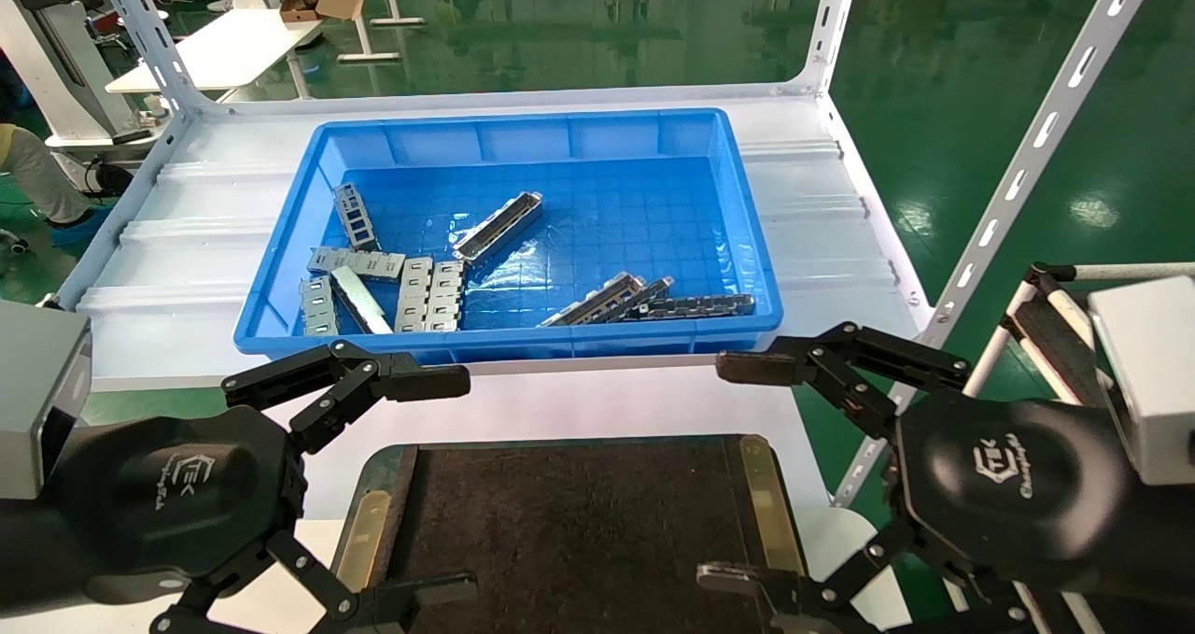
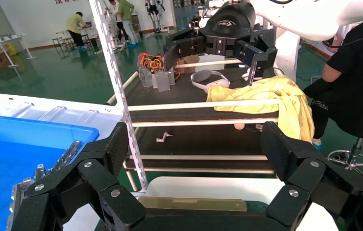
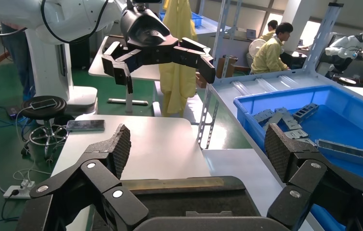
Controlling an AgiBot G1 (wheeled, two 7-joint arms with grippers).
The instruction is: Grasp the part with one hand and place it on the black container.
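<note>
The part [image 1: 498, 228], a shiny silver channel bar, lies slantwise in the middle of the blue bin [image 1: 280, 270]; it also shows in the right wrist view [image 3: 348, 151]. The black container [image 1: 579, 522], a flat dark tray with brass strips, sits at the near table edge between both hands. My left gripper [image 1: 443, 485] hovers open at the tray's left side, holding nothing [image 2: 196, 147]. My right gripper [image 1: 738, 473] hovers open at the tray's right side, also holding nothing [image 3: 196, 149].
Short grey slotted plates [image 1: 373, 288] crowd the bin's left front. Darker long bars [image 1: 653, 302] lie at its right front. White slotted rack posts [image 1: 1018, 176] rise at the shelf's corners. A side cart [image 2: 247, 96] with yellow cloth stands to the right.
</note>
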